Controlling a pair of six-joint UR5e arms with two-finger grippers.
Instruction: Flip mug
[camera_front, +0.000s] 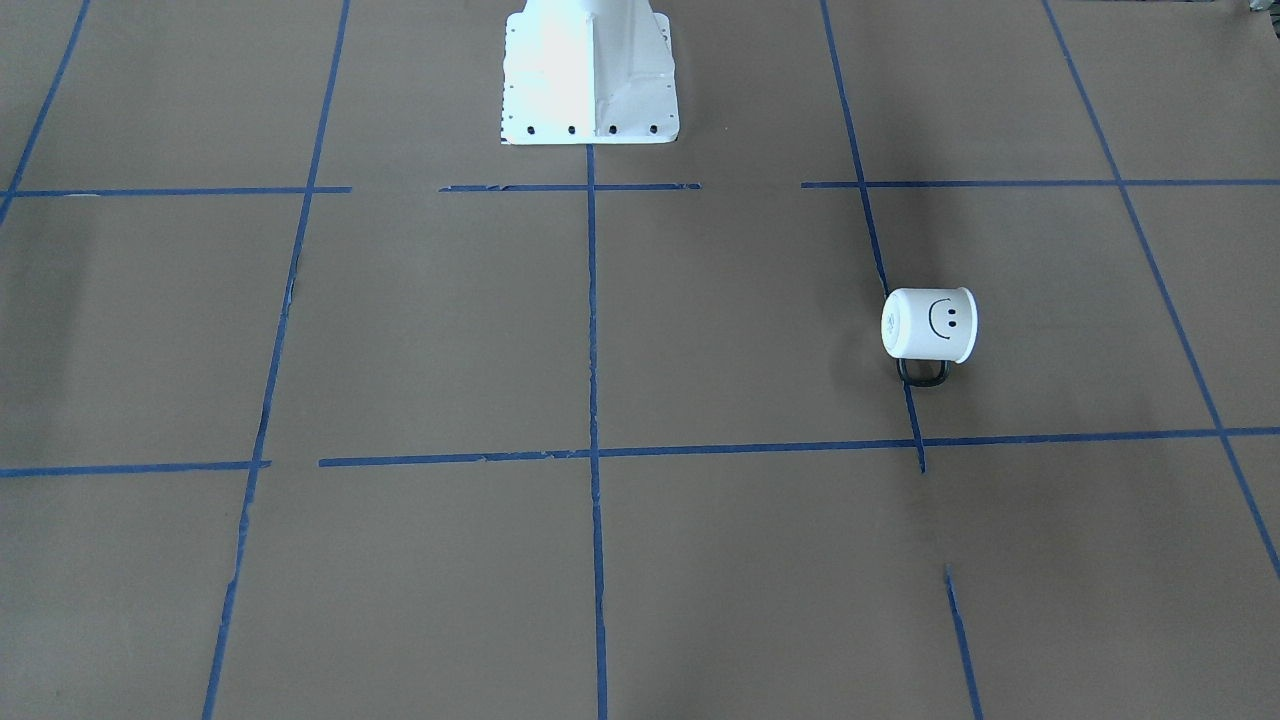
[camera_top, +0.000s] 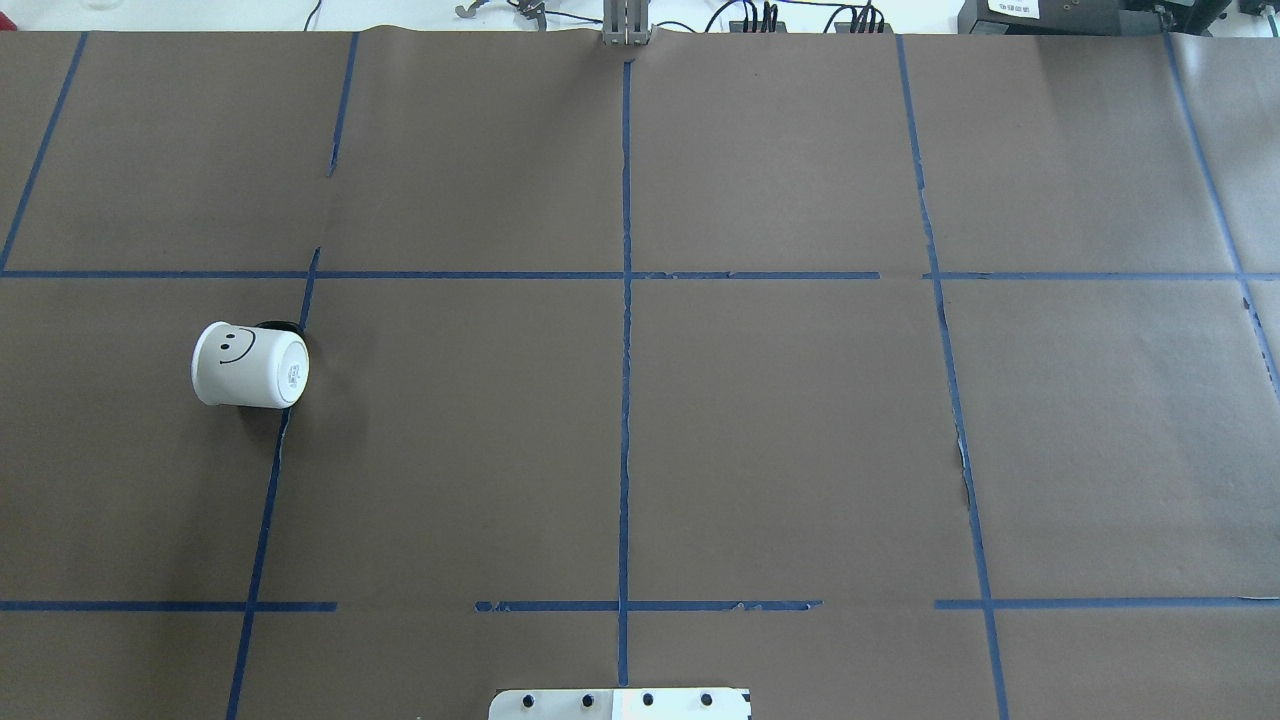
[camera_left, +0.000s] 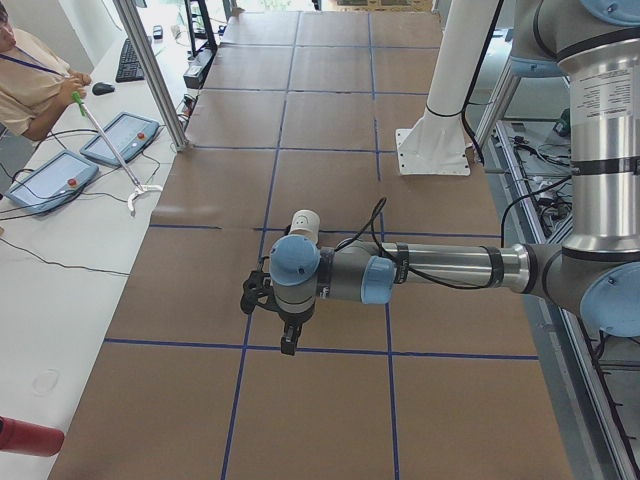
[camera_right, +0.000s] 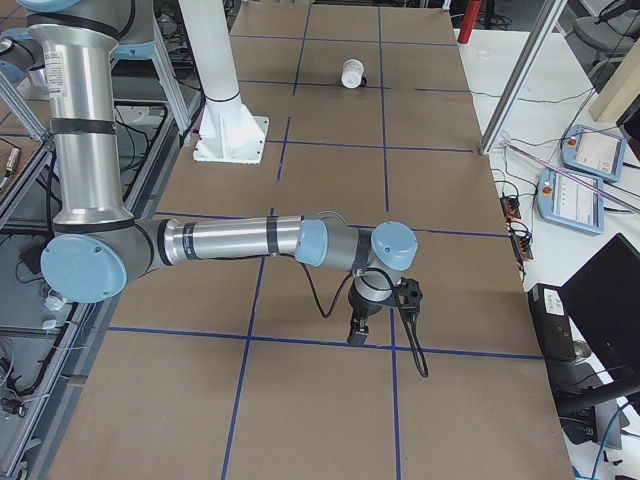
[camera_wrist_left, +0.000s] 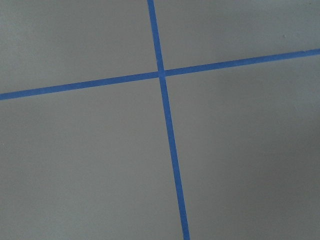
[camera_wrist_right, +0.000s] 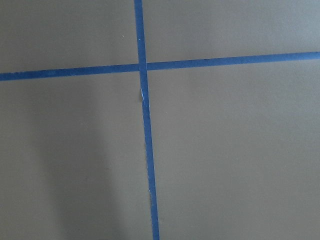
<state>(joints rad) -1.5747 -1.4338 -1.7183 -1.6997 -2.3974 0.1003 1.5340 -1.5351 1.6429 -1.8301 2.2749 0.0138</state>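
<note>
Mug (camera_front: 928, 323) lies on its side; judged light, rigid, slick enamel. Grasp at rim or handle (camera_front: 922, 372). Left gripper (camera_left: 288, 342), right gripper (camera_right: 355, 335): opening cannot be told

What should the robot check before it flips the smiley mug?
1. Mug found: ok, lying on its side on the robot's left.
2. Handle located: ok, points away from the robot.
3. Left gripper at the mug: not ok, it hangs apart from it.
4. Left fingers open: cannot tell.
5. Right gripper out of the way: ok, far from the mug.
</note>
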